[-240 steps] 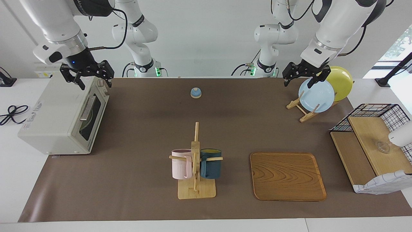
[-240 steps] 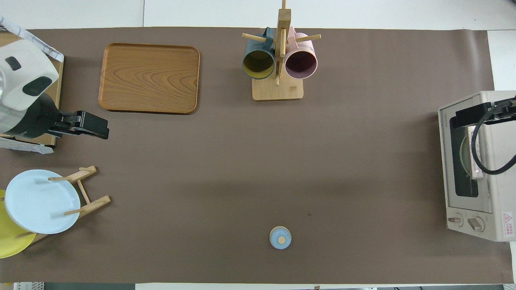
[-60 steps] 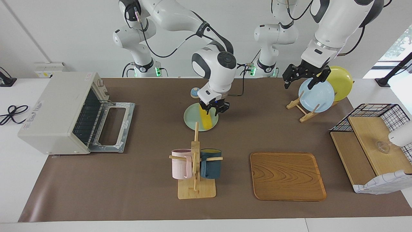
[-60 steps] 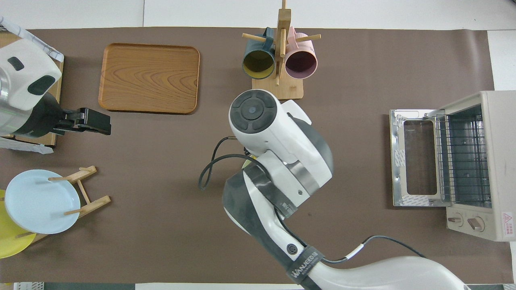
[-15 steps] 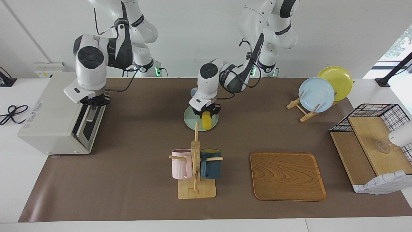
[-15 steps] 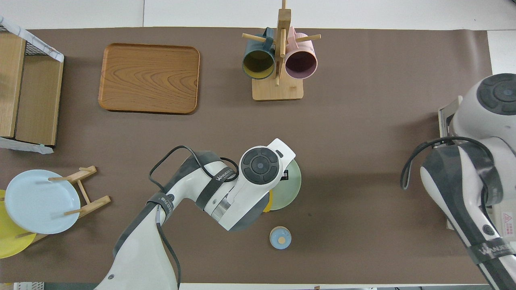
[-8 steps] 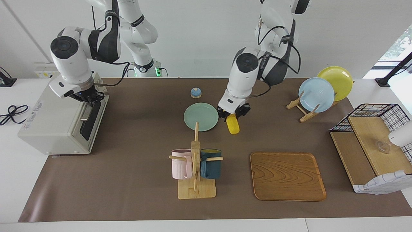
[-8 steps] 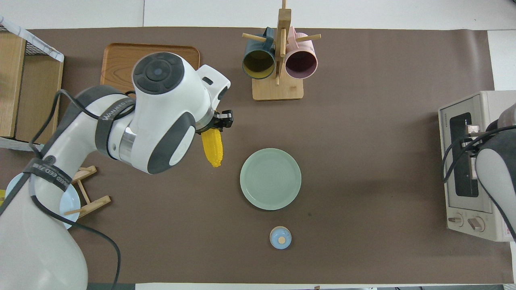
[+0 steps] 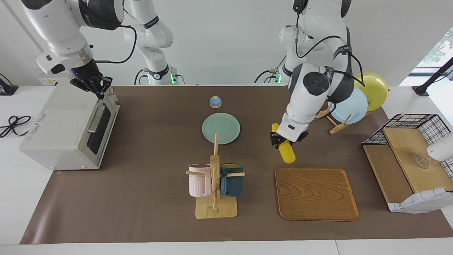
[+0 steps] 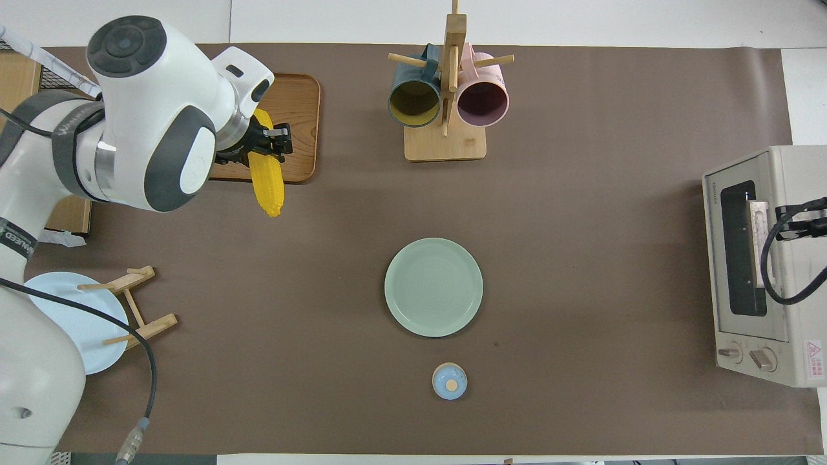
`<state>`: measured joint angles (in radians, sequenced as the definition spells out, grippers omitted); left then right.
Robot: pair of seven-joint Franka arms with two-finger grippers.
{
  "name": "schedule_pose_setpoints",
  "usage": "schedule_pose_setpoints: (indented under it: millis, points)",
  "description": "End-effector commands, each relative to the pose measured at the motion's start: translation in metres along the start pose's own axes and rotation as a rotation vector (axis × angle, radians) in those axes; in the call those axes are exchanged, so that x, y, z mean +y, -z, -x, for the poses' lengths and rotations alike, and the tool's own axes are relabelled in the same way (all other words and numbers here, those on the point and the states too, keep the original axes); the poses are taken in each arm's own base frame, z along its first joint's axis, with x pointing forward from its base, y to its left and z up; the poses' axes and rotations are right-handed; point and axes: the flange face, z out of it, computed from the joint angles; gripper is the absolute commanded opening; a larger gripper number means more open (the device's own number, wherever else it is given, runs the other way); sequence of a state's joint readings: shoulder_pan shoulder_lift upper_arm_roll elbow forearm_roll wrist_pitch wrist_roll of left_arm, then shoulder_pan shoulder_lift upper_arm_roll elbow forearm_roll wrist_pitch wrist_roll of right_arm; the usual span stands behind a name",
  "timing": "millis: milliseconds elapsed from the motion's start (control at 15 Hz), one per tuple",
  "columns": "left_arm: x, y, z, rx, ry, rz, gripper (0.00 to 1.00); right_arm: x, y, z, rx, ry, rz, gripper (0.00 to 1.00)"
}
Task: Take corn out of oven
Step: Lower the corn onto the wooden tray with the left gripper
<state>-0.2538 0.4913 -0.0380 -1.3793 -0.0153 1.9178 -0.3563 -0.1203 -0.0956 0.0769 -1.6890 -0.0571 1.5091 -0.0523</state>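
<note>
The worktop (image 9: 148,198) is covered by a brown mat and carries everything here. The toaster oven (image 9: 63,127), off-white with a dark glass door, sits at the right arm's end of the worktop with its door closed. The right gripper (image 9: 92,84) hangs just over the oven's top edge above the door; whether its jaws are open or closed cannot be told.

At the left arm's end stands a wire-and-wood shelf rack (image 9: 407,156). Near it lies the wooden tray (image 9: 316,194), farther from the robots than the pale green plate (image 9: 221,127), which lies flat near the middle of the mat. A wooden mug tree (image 9: 215,177) stands farther from the robots than that plate, with a pink mug (image 9: 199,180) and a dark teal mug (image 9: 231,180) hung on it. A plate stand (image 9: 334,122) nearer the robots holds a light blue plate (image 9: 354,106) and a yellow plate (image 9: 375,88).

The left gripper (image 9: 284,141) is up in the air over the mat, at the tray's edge nearer the robots. Its jaws are closed on the corn (image 9: 286,151), gripping the yellow cob around its middle so that it hangs tilted, clear of the tray and well away from the oven. A small blue bell (image 9: 215,102) sits nearer the robots than the green plate.
</note>
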Motion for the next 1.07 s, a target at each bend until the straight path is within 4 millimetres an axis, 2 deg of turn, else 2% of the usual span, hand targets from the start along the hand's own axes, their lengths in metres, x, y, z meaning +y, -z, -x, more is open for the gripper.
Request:
schedule_pose_setpoints:
  millis: [0,67,133,200,333,400,533,667,733,933,1000]
  points:
    - [-0.009,-0.027,-0.046,0.011,0.015,-0.023,0.00,-0.010,0.001,-0.004,-0.036,0.025,-0.039,0.36]
    - [-0.014,-0.036,-0.054,0.007,0.025,-0.025,0.00,-0.007,0.000,-0.003,-0.045,0.027,-0.040,0.72]
    - [-0.018,-0.044,-0.057,-0.014,0.029,-0.037,0.00,-0.006,0.000,-0.003,-0.045,0.027,-0.040,1.00]
    - [-0.023,-0.052,-0.060,-0.013,0.036,-0.041,0.00,-0.009,0.002,-0.003,-0.042,0.031,-0.040,1.00]
    - [-0.050,-0.058,-0.071,0.000,0.071,-0.039,0.00,-0.012,0.002,-0.001,-0.041,0.034,-0.054,1.00]
    - [-0.053,-0.071,-0.072,-0.014,0.063,-0.042,0.00,-0.014,0.001,-0.001,-0.036,0.038,-0.064,1.00]
    - [-0.053,-0.083,-0.075,-0.009,0.062,-0.041,0.00,-0.015,0.002,-0.001,-0.037,0.034,-0.068,1.00]
    - [-0.054,-0.112,-0.076,-0.042,0.063,-0.059,0.00,-0.008,0.003,-0.004,-0.025,0.026,-0.070,1.00]
    - [-0.055,-0.104,-0.083,-0.021,0.068,-0.052,0.00,-0.009,0.002,-0.005,-0.023,0.026,-0.074,1.00]
    - [-0.056,-0.110,-0.086,-0.023,0.071,-0.054,0.00,-0.012,0.003,-0.004,-0.027,0.034,-0.055,1.00]
    - [-0.055,-0.110,-0.087,-0.014,0.069,-0.048,0.00,-0.021,0.003,-0.006,-0.026,0.053,-0.049,1.00]
